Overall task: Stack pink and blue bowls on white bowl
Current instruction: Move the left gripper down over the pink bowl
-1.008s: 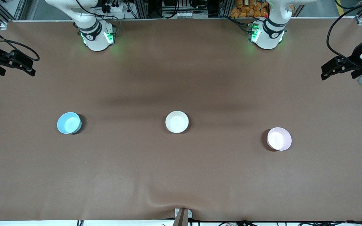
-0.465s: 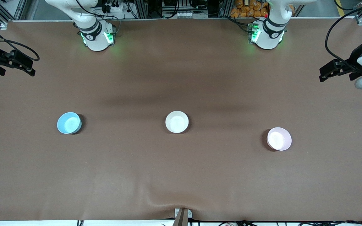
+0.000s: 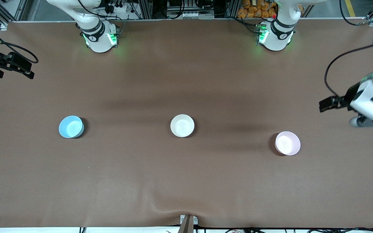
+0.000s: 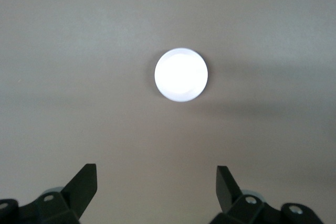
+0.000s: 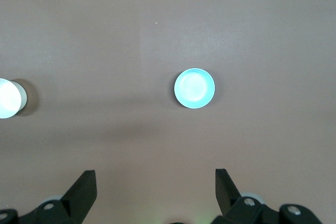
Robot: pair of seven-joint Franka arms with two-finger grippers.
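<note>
brown table [image 3: 186, 181], blue bowl [image 3: 71, 127], white bowl [image 3: 182, 125], pink bowl [image 3: 287, 143]

I'm seeing a plain brown desk [image 3: 186, 181] carrying three unpatterned bowls: a light sky blue bowl [image 3: 71, 127], an off-white bowl [image 3: 182, 125], and a pale pink bowl [image 3: 287, 143]. Both tools are showing black fingers [image 4: 81, 184], and green lights are glowing on the white arm bases [image 3: 99, 38].

A flat brown cloth-covered desk [image 3: 186, 181] fills the view, its covering puckered into a low wrinkle near a small grey metal bracket [image 3: 188, 221] at the edge nearest the front camera, with orange bagged items [image 3: 254, 9] past its upper edge.
</note>
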